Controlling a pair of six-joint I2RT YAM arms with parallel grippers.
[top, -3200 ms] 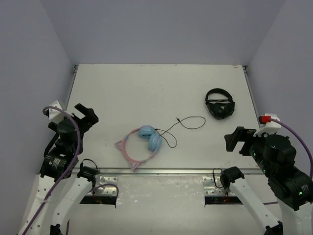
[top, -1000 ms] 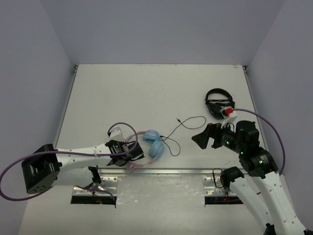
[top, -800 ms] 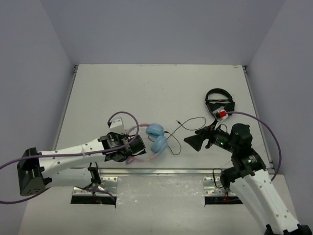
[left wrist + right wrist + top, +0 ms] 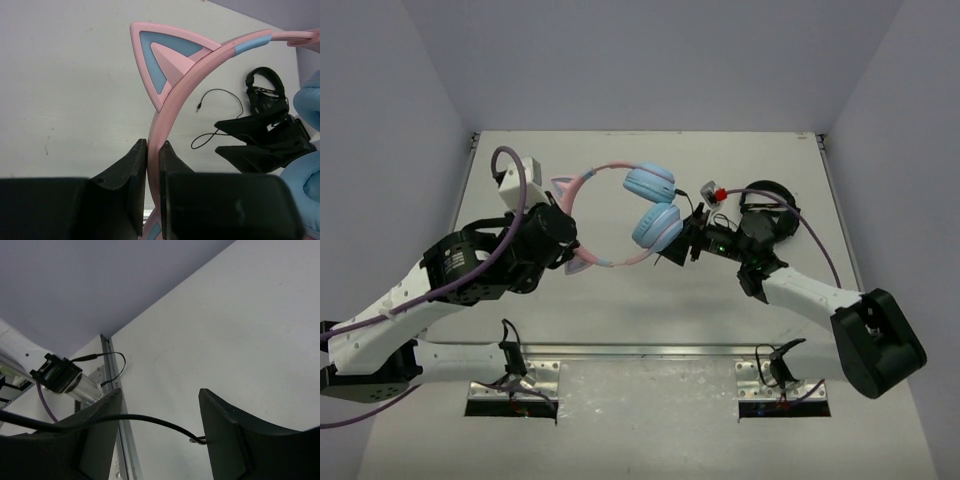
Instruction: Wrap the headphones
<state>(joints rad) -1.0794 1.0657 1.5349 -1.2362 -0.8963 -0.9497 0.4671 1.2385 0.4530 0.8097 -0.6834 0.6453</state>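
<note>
The left end effector [image 4: 153, 150] clamps the smooth, stiff band of the pink cat-ear headphones [image 4: 655, 225] with round light blue earcups, raised off the white desk [image 4: 225, 315]. The thin, limp black cable [image 4: 150, 419] crosses between the parted fingers of the right end effector [image 4: 160, 395]. Wrapping seems only starting: next, pinch the cable and wind it.

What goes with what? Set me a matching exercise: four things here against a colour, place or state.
1 left pincer
2 right pincer
3 black headphones
4 earcups

a light blue
b lying on the table
c shut on the pink headband
d jaws apart, black cable between

Pairs: 1-c, 2-d, 3-b, 4-a.
</note>
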